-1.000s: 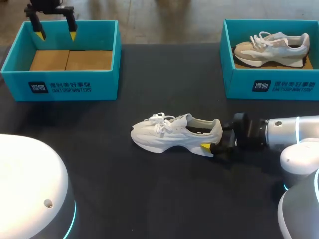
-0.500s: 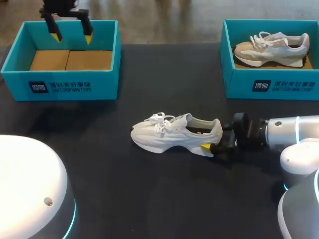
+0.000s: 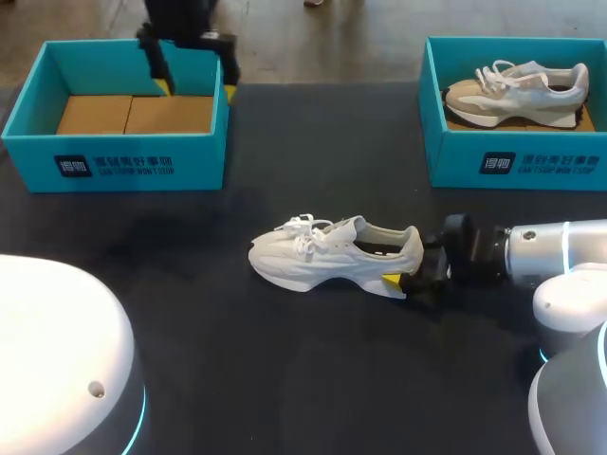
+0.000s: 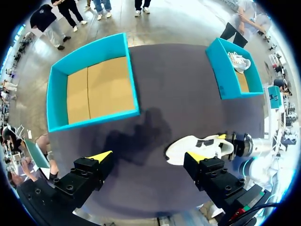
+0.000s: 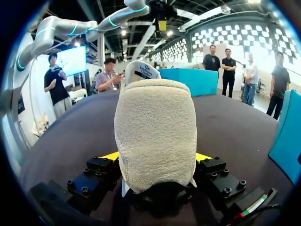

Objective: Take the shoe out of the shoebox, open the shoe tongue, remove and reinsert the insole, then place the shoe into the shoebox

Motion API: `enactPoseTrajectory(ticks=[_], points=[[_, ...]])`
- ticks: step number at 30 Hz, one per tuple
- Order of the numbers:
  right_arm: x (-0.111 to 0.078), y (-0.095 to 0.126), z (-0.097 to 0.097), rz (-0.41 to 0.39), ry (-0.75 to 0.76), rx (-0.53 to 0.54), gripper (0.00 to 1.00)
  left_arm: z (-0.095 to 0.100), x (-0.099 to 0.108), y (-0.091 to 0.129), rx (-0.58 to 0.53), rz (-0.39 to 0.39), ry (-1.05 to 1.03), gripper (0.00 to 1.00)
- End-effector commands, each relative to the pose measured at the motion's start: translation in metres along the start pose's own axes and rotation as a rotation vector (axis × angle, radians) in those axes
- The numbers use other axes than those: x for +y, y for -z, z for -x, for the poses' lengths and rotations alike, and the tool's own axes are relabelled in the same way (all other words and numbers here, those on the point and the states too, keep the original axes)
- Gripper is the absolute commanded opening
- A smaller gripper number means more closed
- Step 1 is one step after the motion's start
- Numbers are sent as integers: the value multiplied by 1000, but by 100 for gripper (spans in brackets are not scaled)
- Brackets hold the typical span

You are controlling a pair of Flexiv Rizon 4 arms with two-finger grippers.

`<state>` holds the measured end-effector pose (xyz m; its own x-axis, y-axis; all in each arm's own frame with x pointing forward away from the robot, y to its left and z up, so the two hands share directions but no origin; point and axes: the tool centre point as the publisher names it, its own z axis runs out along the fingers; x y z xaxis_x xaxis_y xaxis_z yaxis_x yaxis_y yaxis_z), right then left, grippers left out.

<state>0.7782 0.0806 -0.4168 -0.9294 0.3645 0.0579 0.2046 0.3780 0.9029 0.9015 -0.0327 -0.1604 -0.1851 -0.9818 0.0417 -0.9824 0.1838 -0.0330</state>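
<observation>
The right gripper (image 3: 403, 271) clamps the heel of the white shoe (image 3: 332, 254), upright on the table (image 3: 285, 379), well apart from the empty shoebox (image 3: 114, 163). The left gripper (image 3: 196, 87) hovers wide open and empty over that box's corner. It should next pinch the tongue, heel held firm.

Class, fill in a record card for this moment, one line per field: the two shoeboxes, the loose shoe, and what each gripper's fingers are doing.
left shoebox: empty, cardboard floor showing
right shoebox: holds a beige and white shoe
white shoe: on its sole on the table, outside both boxes, toe toward my left
right gripper: fingers shut on the white shoe's heel
left gripper: fingers open, holding nothing, raised near the left shoebox's far right corner
</observation>
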Motion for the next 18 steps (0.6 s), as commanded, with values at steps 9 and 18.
enactPoseTrajectory(ticks=[9, 18], points=[[1, -1, -1, -4, -1, -1, 0, -75, 27, -14, -7, -20, 0, 100], [1, -1, -1, -4, -1, -1, 0, -99, 39, -20, 41, 4, 62, 100]])
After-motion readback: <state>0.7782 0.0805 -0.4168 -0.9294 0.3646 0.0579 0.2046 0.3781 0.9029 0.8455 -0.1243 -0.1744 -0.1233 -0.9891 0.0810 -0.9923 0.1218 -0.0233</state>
